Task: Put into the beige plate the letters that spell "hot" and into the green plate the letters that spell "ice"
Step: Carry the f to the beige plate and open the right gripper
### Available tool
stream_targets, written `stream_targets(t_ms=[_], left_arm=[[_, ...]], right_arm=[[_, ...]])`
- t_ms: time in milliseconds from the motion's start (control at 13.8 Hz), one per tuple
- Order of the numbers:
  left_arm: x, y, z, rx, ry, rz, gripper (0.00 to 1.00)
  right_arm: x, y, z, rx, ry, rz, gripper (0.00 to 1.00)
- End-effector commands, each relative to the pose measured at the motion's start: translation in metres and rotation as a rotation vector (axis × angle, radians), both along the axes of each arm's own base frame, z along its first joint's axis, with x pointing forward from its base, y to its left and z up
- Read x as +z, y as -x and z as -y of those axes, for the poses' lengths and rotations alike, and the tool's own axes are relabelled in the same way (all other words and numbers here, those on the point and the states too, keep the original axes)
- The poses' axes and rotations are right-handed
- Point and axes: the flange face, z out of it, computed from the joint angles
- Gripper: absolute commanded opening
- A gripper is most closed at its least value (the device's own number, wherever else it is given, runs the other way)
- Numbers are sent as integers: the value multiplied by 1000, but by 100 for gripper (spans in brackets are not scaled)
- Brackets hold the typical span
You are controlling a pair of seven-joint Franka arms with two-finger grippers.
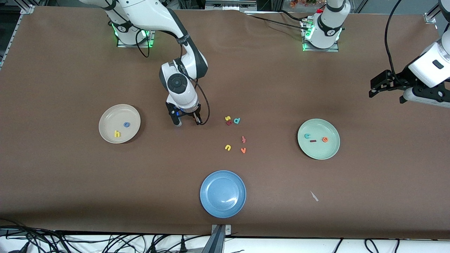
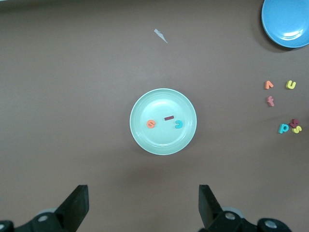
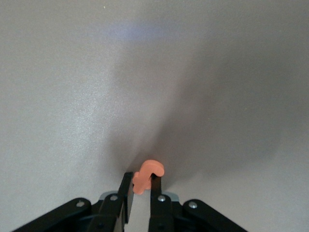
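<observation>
My right gripper [image 1: 188, 121] is shut on the orange t [image 3: 147, 174], which stands pinched between its fingertips, over bare table between the beige plate [image 1: 105, 119] and the loose letters. On the beige plate lie the yellow h [image 1: 117, 134] and the blue o [image 1: 126, 124]. The green plate [image 1: 318, 151] holds the teal c [image 1: 307, 136], the maroon i [image 1: 313, 141] and the orange e [image 1: 325, 139]. High over the left arm's end of the table, my left gripper [image 1: 373, 92] waits open and empty, looking down on the green plate [image 2: 163, 146].
Loose letters lie mid-table: a yellow s [image 1: 227, 118], a dark red letter [image 1: 229, 123], a teal d [image 1: 237, 121], a pink t-like letter [image 1: 243, 139], a yellow u [image 1: 227, 147] and an orange v [image 1: 243, 150]. A blue plate [image 1: 223, 207] sits near the front edge, with a white scrap [image 1: 314, 196] beside it.
</observation>
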Motion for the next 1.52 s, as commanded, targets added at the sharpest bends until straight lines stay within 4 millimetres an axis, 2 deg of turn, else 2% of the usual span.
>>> stream_targets(t_ms=[0,290,435,508,653,798,943,1088,1234,1451], left_arm=[[7,5,-3,-3,-25,0,100],[9,5,-1,-6,-26,3,100],[8,5,0,-8,-26,1,100],[8,5,0,-8,-26,3,100],[9,5,0,-8,-26,5,100],[9,5,1,-9,-26,5,100],[10,5,0,-8,-26,6,100],[9,5,0,-8,-26,5,100],[10,5,0,-6,-26,6,100],[9,5,2,-9,-26,5,100]], right_arm=[[1,-3,-2,7,-10,6,0],[29,-22,-9,75,-3,-40,0],[48,-29,8,228,22,-84,0],[53,-29,25,354,31,-135,0],[56,-22,40,510,30,-195,0],[60,-12,73,669,64,-205,0],[68,-1,119,778,40,-208,0],[79,1,184,935,-2,-201,0],[82,-5,238,1020,-29,-196,0],[80,-14,282,1155,-31,-177,0]])
